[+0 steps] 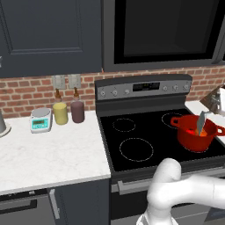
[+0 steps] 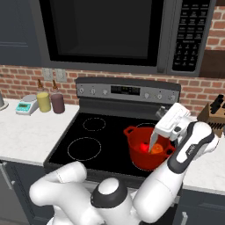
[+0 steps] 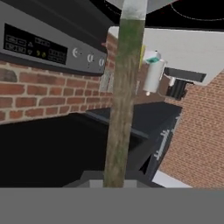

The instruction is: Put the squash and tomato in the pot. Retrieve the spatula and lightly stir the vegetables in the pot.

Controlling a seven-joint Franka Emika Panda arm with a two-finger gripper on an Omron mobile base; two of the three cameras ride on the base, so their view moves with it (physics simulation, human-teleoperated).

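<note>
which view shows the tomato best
The right base view: the tomato lies plainly inside the pot, beside the squash and under the spatula. In the left base view the pot's rim hides most of its contents.

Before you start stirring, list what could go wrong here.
1. The pot sits near the stove's front right edge; a hard sweep might push it off its burner.
2. The spatula stands steeply in the shut pincer; its thin handle may twist or slip.
3. The tomato and squash lie close together, so the blade could flick one out.
</note>
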